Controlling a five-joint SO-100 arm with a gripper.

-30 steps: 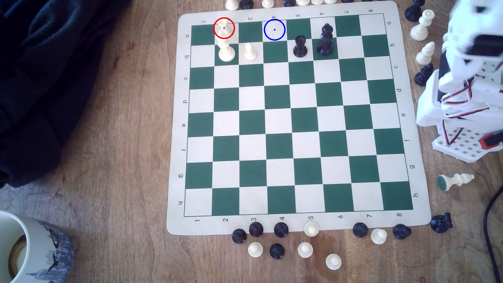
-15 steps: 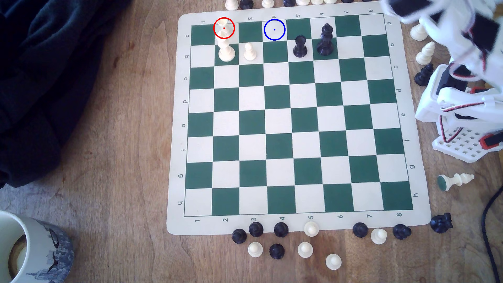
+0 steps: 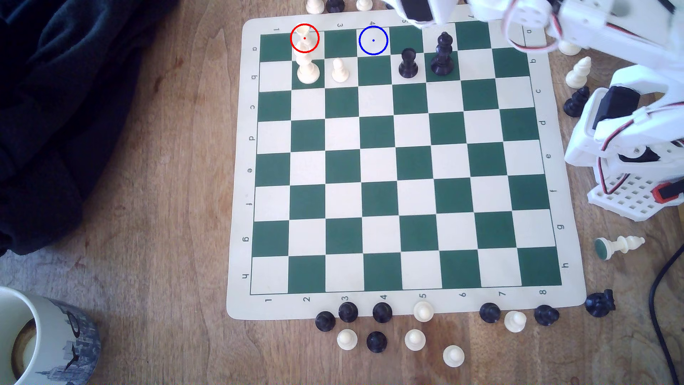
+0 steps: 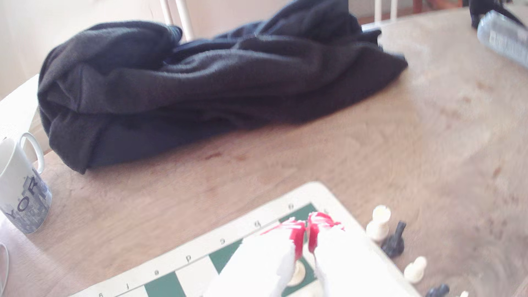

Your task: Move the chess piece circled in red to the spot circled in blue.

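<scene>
**Jaws nearly closed and empty; ringed piece on its square**

Jaws. In the wrist view the gripper (image 4: 308, 228) shows two white fingers with red-taped tips (image 4: 297, 232). The tips stand almost together, with a narrow slit between them and nothing held in it. They hang over the board (image 4: 200, 257) near its lettered edge. A cream piece base shows through the gap lower down, apart from the tips. In the exterior view the arm (image 3: 625, 92) reaches from that view's right across the board's far edge; its forward end is blurred and cut off by the frame, so the jaws cannot be read there.

Task item. The red-ringed piece (image 3: 304, 37) stands upright on a cream square in the far row, toward the exterior view's left. It is short, cream-white, with a pinched waist. A taller cream piece (image 3: 307, 70) stands on the next square nearer the camera and overlaps it. The blue-ringed square (image 3: 373, 40) lies two squares to the exterior view's right in the same row and is bare.

Limits. The ringed piece blends with its pale square. The wrist view is soft and overexposed. A dark cloth (image 4: 200, 85) and a mug (image 4: 23, 194) lie on the table (image 4: 371, 142).
</scene>
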